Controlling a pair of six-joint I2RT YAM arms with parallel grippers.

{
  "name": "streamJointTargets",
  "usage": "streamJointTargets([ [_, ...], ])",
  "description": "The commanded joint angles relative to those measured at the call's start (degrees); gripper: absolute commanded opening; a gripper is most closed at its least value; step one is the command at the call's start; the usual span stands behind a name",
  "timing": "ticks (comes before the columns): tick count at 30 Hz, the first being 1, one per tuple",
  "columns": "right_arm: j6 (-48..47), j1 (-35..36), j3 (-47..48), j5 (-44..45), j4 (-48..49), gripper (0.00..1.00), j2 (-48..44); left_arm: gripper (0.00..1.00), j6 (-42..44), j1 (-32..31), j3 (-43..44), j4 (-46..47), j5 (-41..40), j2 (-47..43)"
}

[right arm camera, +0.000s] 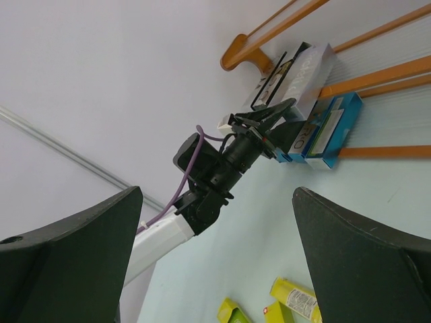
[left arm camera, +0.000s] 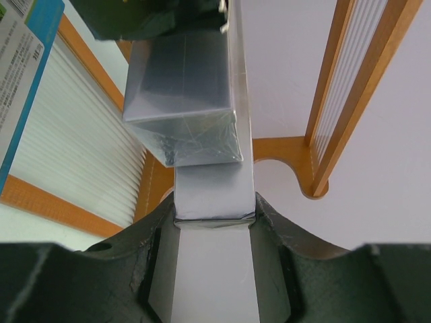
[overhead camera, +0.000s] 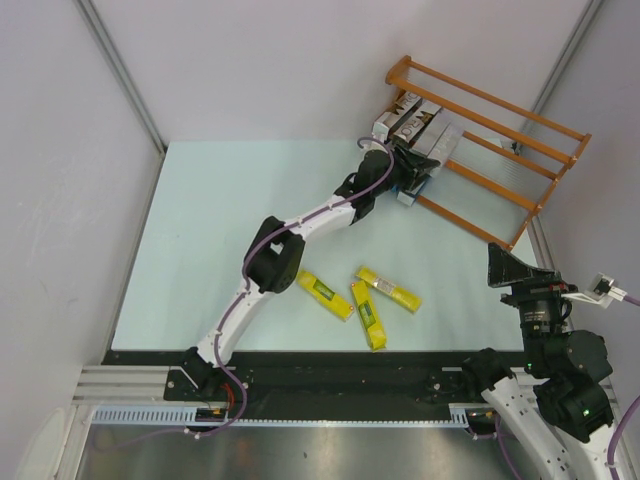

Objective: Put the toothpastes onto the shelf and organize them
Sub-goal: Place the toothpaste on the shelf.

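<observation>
1. Top view: the left claw (overhead camera: 405, 168) is at the shelf (overhead camera: 500, 105), far right, pinching a silver box (left arm camera: 214, 269).
2. This box points straight out from the claw, next to other boxes (overhead camera: 415, 125) on the shelf.
3. The right claw (overhead camera: 512, 266) is spread wide, near right.
4. Three yellow boxes (overhead camera: 362, 300) wait near the middle.

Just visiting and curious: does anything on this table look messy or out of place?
Yes. Three yellow cartons lie scattered at different angles on the table, away from the shelf, where the other cartons sit packed side by side. The left claw grips a silver carton at the shelf.
</observation>
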Motion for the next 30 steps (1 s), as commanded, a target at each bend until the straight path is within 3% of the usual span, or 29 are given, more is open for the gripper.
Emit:
streamJointTargets([
  [1,-0.5,0.2,2.1,1.4,0.3,0.99,-0.6,0.39,-1.9,-0.5,6.3,-2.5,-5.1,1.4],
  [10,-0.1,0.2,2.3,0.8,0.3,1.00,-0.6,0.51,-3.9,-0.9,6.6,-2.5,-4.4,2.2],
  [14,-0.1,0.3,2.5,0.9,0.1,1.00,-0.5,0.72,-1.9,-0.9,6.4,-2.2,-2.3,1.5],
  [21,0.2,0.2,2.8,0.8,-0.2,1.00,-0.5,0.87,3.8,-0.8,3.7,-0.5,-1.3,-2.7],
  [24,0.4,0.3,2.8,0.7,-0.2,1.00,-0.5,0.88,5.1,-0.8,2.5,0.0,-1.2,-4.2],
  [27,0.6,0.3,2.8,0.5,-0.1,1.00,-0.5,0.78,4.8,-0.8,1.5,0.6,-0.8,-4.9],
  [30,0.7,0.3,2.8,0.3,0.0,1.00,-0.5,0.62,3.7,-1.0,-0.7,3.4,-0.3,-5.6],
])
